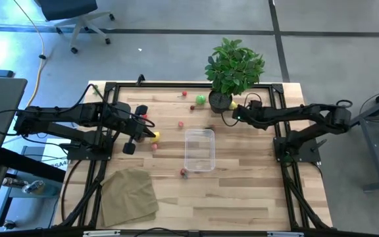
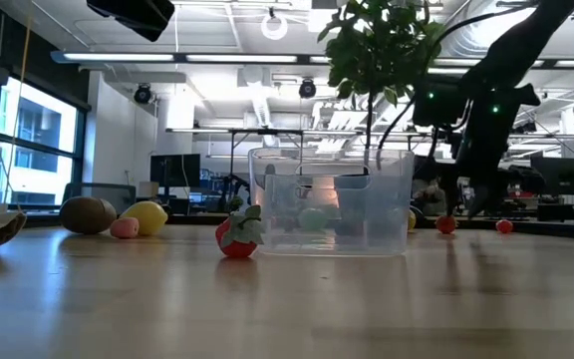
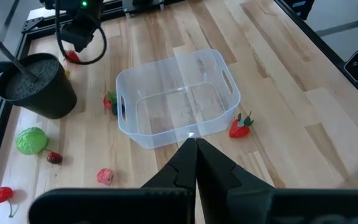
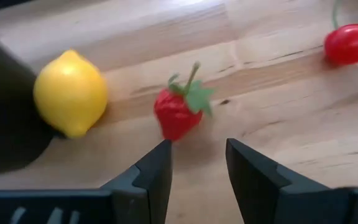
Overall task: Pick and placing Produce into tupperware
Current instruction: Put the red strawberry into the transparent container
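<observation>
The clear tupperware (image 1: 199, 149) stands empty in the middle of the table; it also shows in the left wrist view (image 3: 176, 102) and the low view (image 2: 332, 204). Tiny produce lies scattered around it: a strawberry (image 1: 184, 172) at its near side, a yellow piece (image 1: 154, 135) and a pink piece (image 1: 154, 146) to its left. My right gripper (image 1: 234, 113) is open beside the plant pot, with a small strawberry (image 4: 178, 112) just ahead of its fingertips (image 4: 197, 155), a lemon (image 4: 70, 92) and a cherry (image 4: 348, 42) nearby. My left gripper (image 3: 196, 142) is shut and empty, held above the table left of the tupperware.
A leafy potted plant (image 1: 234, 66) stands at the far edge, its black pot (image 3: 36, 84) close to my right gripper. A green piece (image 1: 201, 100) and red pieces (image 1: 183, 93) lie near it. A tan cloth (image 1: 129, 194) lies at the near left.
</observation>
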Robot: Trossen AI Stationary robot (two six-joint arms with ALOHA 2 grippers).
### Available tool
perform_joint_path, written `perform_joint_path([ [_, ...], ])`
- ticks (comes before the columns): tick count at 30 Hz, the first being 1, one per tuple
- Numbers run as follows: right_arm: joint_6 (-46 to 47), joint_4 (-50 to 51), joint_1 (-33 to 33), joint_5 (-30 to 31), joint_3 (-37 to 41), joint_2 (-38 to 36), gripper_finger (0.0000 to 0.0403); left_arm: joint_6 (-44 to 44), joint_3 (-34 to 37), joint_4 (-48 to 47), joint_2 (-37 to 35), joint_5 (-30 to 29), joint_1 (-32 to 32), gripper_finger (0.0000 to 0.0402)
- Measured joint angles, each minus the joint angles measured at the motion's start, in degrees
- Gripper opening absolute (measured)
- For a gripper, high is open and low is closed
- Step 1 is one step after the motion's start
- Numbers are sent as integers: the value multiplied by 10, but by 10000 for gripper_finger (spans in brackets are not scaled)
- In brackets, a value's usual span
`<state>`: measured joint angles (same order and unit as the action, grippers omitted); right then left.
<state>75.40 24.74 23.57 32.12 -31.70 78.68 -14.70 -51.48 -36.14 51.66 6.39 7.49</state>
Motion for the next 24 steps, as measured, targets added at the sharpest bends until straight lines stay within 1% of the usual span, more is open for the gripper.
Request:
perform_joint_path([
  [4,21,-18,20,-2,0,5,142,0,0,0,0,0,0,1],
  [10,-18,-55,42,-6,0,5,149,0,0,0,0,0,0,1],
  [12,-19,-58,48,-7,0,5,164,0,0,0,0,0,0,1],
  [17,-19,-62,57,-17,0,5,219,0,0,0,0,0,0,1],
  [19,-20,-62,62,-26,0,5,235,0,0,0,0,0,0,1],
  [21,-22,-65,68,-36,0,11,243,0,0,0,0,0,0,1],
  [24,-24,-73,74,-56,0,29,244,0,0,0,0,0,0,1],
])
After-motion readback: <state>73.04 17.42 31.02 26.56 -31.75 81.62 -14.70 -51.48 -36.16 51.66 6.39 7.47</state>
